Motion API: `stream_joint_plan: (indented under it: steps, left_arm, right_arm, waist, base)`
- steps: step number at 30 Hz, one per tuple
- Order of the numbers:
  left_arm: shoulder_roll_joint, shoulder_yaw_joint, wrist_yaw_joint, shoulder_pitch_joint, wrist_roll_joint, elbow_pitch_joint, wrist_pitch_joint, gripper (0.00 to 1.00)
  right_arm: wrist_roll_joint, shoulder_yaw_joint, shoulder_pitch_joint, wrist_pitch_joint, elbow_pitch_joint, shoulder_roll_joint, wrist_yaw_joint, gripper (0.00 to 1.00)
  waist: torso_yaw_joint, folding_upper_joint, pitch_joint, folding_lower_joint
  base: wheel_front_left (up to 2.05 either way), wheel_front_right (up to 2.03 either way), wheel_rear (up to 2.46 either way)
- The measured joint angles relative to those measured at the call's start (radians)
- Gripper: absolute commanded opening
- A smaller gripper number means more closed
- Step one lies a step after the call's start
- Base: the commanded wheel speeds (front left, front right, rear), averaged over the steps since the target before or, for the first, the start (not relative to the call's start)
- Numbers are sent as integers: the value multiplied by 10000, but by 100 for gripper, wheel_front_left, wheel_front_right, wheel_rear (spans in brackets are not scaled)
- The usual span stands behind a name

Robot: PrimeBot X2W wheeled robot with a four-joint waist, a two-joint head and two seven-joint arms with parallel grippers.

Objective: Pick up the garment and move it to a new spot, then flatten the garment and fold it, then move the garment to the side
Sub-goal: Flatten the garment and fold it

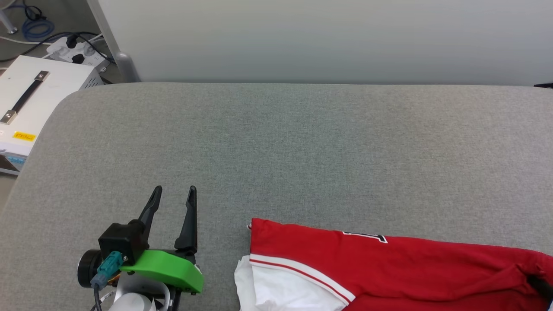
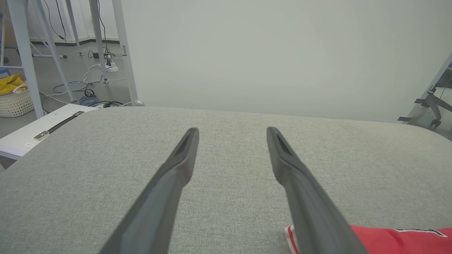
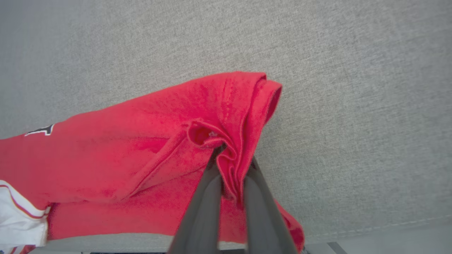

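The garment (image 1: 389,268), a red shirt with a white, striped-trim sleeve, lies folded along the near edge of the grey cushioned surface (image 1: 302,142). Its red corner with a bit of black lettering also peeks into the left wrist view (image 2: 395,240). In the right wrist view my right gripper (image 3: 231,158) is shut on a bunched fold of the red garment (image 3: 141,141) near its hem end. A dark tip of that gripper pokes into the cloth at the head view's right edge (image 1: 540,285). My left gripper (image 1: 173,192) hovers open left of the garment, nothing between its fingers (image 2: 183,155).
A white case (image 1: 30,95) with a black handle sits off the surface's left edge, beside a power strip (image 1: 75,49) and cables. A pale wall panel (image 1: 328,39) runs behind the far edge. In the left wrist view, a basket (image 2: 14,102) stands on the floor.
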Motion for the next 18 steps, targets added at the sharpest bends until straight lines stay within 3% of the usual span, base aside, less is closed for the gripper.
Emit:
stream_joint_plan:
  steps: [9, 14, 18]
  left_arm:
    - [35, -48, 6, 0, 0, -52, 2, 100]
    - [29, -163, 4, -14, 0, -69, 90, 100]
    - [10, -297, -8, -82, 6, -84, 132, 100]
  right_arm:
    - [3333, -393, -198, 2071, -706, 2259, 0, 0]
    - [5122, -198, -351, 2899, -1043, 2742, 0, 0]
    - [6497, 577, -406, 3060, -997, 2847, 0, 0]
  waist:
    - [55, 0, 19, 0]
    - [204, 0, 27, 0]
    - [399, 0, 76, 0]
  base:
    - [0, 0, 0]
    - [0, 0, 0]
    - [0, 0, 0]
